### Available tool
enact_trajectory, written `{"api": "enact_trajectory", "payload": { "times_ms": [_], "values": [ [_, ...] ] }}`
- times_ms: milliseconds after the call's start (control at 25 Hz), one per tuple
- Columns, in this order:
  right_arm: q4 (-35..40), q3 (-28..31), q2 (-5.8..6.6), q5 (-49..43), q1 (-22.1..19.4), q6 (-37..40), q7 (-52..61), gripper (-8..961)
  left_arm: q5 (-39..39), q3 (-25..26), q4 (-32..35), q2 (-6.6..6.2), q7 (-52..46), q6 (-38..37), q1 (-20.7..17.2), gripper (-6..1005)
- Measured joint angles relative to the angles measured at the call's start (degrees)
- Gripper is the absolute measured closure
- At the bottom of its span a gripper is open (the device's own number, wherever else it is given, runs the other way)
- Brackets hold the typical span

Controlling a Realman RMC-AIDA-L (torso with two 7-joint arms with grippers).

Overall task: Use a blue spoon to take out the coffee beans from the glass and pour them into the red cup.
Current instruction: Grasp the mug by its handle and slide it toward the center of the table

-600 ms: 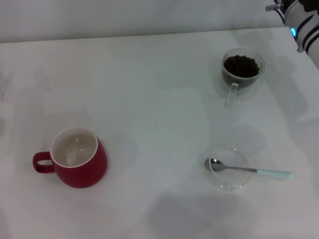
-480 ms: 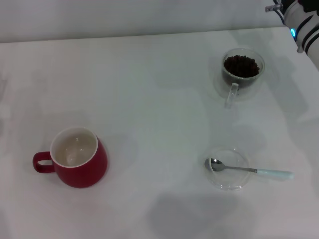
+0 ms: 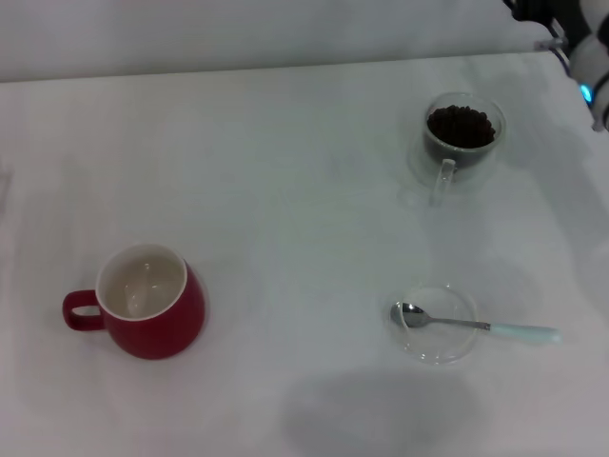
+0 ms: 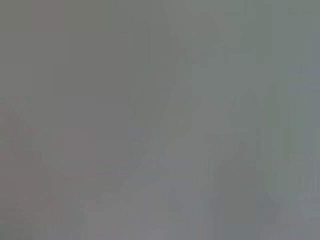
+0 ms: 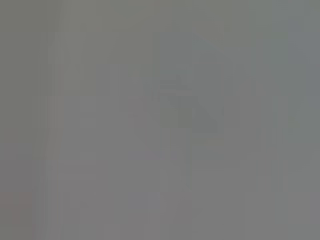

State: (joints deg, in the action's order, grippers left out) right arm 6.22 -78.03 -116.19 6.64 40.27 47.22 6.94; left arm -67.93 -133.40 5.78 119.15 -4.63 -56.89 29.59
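Note:
The blue spoon (image 3: 476, 326) lies with its metal bowl in a shallow clear glass dish and its pale blue handle pointing right, at the front right. The glass (image 3: 462, 138), holding the coffee beans (image 3: 461, 125), stands at the back right, handle toward me. The red cup (image 3: 147, 301) stands at the front left, handle to the left, its white inside empty. Only part of my right arm (image 3: 582, 43) shows at the top right corner, beyond the glass; its gripper is out of view. My left arm is not in view. Both wrist views show nothing recognisable.
The shallow clear glass dish (image 3: 436, 350) sits under the spoon's bowl. The white table (image 3: 285, 190) spreads across the whole view, its back edge meeting a pale wall at the top.
My right arm has moved right and down, farther out of the top right corner. The cup, glass, dish and spoon have not moved.

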Motion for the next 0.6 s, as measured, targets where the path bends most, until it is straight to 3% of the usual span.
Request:
{"api": "enact_trajectory", "payload": {
  "times_ms": [240,600],
  "values": [
    [0.3,-0.5,0.00,0.0,-3.2,1.2,1.5,85,4.9,-0.2,6.3,0.16,0.2,-6.1,-6.7,123],
    [0.6,-7.5,0.35,-0.1,-7.1,7.6,6.4,85,11.3,-1.0,11.7,0.33,0.2,-11.5,-14.0,123]
  ]
}}
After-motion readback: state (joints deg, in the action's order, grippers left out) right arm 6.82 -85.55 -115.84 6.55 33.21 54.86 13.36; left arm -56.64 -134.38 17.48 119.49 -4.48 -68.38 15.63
